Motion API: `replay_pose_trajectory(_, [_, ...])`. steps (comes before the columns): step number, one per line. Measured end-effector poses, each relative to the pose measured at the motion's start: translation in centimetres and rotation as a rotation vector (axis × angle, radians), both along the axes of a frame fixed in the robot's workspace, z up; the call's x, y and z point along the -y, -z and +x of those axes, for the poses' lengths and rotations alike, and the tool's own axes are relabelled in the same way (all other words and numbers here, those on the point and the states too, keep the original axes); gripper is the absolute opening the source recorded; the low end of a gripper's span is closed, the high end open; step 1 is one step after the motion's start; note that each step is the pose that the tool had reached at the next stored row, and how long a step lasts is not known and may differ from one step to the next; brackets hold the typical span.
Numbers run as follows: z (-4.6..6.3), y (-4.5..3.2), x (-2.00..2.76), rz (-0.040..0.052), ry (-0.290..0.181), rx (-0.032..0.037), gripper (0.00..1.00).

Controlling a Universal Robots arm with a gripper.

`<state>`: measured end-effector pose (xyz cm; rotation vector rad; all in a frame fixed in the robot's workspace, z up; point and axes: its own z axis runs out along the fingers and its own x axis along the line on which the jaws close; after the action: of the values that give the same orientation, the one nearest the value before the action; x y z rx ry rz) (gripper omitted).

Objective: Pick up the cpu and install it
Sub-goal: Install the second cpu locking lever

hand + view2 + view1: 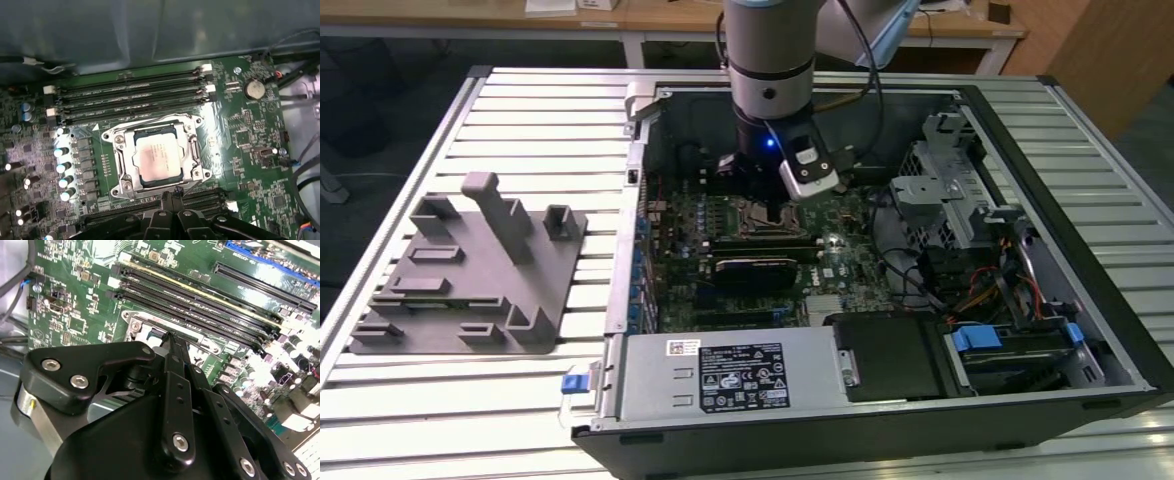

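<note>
The cpu [157,157], a flat square chip with a silvery top, lies flat inside the motherboard socket, ringed by the socket's metal frame [120,150]. In the first wrist view my gripper [168,196] hovers just beside the socket's edge, its black fingers drawn together to a point with nothing between them. The second wrist view shows the same shut fingertips [170,340] above the board near the socket corner. In the exterior view the gripper [767,205] reaches down into the open computer case over the socket [754,222].
Memory slots [130,95] run along one side of the socket and more along the other. The case walls [881,410], power supply [720,375] and drive cage [961,200] hem in the arm. A grey fixture block [467,275] stands on the slatted table at the exterior view's left.
</note>
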<state>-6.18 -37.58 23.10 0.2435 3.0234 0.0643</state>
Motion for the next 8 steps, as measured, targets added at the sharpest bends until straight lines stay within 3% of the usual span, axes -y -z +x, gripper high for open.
replay_pose_trajectory(4, [-0.01,0.12,0.07,-0.0002,-0.045,-0.0002,0.11])
replay_pose_trajectory(8, [-0.20,0.17,0.35,-0.0010,-0.054,-0.0001,0.11])
